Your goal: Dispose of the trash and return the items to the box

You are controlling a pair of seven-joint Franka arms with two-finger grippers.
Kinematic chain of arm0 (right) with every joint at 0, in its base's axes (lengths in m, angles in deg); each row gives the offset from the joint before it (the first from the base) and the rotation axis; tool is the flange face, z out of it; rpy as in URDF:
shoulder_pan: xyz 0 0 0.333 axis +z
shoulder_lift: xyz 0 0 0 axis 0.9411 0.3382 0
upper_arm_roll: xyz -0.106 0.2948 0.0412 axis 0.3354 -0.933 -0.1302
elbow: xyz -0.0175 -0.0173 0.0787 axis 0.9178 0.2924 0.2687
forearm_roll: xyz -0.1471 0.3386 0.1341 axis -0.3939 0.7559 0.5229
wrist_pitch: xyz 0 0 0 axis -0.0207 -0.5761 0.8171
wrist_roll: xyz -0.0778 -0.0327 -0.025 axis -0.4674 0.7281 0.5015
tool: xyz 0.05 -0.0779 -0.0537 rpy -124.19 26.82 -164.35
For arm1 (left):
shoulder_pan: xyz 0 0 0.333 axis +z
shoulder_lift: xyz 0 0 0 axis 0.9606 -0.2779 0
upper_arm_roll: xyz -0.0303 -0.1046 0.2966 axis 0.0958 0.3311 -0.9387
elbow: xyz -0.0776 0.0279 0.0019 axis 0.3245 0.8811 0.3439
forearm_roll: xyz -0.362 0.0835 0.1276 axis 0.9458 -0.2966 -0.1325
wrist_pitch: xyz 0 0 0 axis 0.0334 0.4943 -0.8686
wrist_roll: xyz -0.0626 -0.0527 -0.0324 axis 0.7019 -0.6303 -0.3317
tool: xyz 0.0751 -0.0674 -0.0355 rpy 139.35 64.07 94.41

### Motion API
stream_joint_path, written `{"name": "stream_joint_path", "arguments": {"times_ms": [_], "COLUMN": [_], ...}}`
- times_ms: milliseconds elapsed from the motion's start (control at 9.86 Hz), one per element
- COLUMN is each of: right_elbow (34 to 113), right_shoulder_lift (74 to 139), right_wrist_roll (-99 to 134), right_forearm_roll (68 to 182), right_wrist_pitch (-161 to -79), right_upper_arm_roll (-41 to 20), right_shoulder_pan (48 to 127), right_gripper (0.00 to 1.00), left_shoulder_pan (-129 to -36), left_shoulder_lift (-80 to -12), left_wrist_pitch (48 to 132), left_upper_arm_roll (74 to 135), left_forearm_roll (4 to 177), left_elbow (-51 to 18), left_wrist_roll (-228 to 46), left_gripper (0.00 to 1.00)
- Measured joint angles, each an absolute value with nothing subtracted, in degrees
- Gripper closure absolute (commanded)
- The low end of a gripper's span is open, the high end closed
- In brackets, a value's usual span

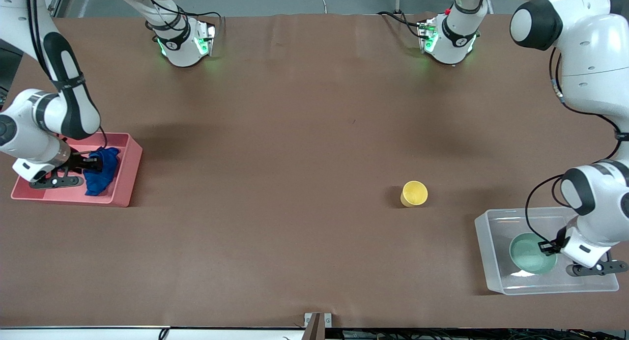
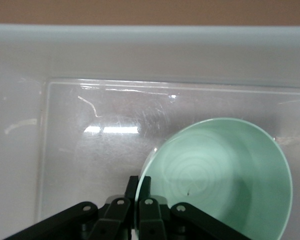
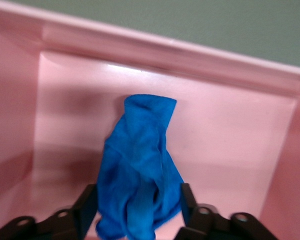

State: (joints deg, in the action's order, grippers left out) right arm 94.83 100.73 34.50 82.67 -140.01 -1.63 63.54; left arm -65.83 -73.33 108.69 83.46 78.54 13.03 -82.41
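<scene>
We see the right gripper point(image 3: 135, 210) opening around the blue cloth point(image 3: 137, 175) inside the pink bin point(image 1: 125, 175), while the left gripper point(image 2: 137, 192) pinches the mint bowl's point(image 2: 225, 175) rim in the clear tub point(image 1: 491, 276).

blue cloth point(image 1: 100, 171), pink bin point(image 1: 125, 183), yellow cup point(image 1: 414, 193), mint bowl point(image 1: 530, 254)

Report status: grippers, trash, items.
Left gripper shut on mint bowl inside clear tub. Right gripper around blue cloth in pink bin. Yellow cup on table, unobstructed.
</scene>
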Motion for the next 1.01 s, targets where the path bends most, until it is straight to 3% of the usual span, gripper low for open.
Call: {"name": "stream_joint_path", "arguments": {"times_ms": [101,203,304,609,1014], "right_elbow": [92.07,89.00,85.94,76.18,61.40], "right_shoulder_lift": [97.56,93.89,90.41,84.29,82.35], "right_wrist_roll": [34.52,33.24,30.14,16.26,11.65], "right_forearm_roll": [85.07,86.95,87.46,87.67,87.67], "right_wrist_pitch": [-133.36,-126.64,-120.09,-103.85,-88.79], "right_upper_arm_roll": [-1.65,-1.75,-2.19,-8.31,-10.96], "right_shoulder_pan": [63.65,63.78,63.81,64.09,64.15], "right_gripper": [0.00,0.00,0.00,0.00,0.00], "left_shoulder_pan": [-65.81,-65.82,-65.85,-66.47,-66.58], "left_shoulder_lift": [-73.39,-73.32,-73.13,-69.11,-53.97], "left_wrist_pitch": [108.76,108.77,108.76,106.17,84.65], "left_upper_arm_roll": [83.42,83.41,83.45,85.04,92.52], "left_forearm_roll": [78.54,78.53,78.53,78.53,78.53], "left_elbow": [13.07,13.31,13.55,13.61,12.82], "left_wrist_roll": [-82.53,-82.53,-82.53,-82.52,-82.77], "left_gripper": [0.60,0.35,0.16,0.09,0.09]}}
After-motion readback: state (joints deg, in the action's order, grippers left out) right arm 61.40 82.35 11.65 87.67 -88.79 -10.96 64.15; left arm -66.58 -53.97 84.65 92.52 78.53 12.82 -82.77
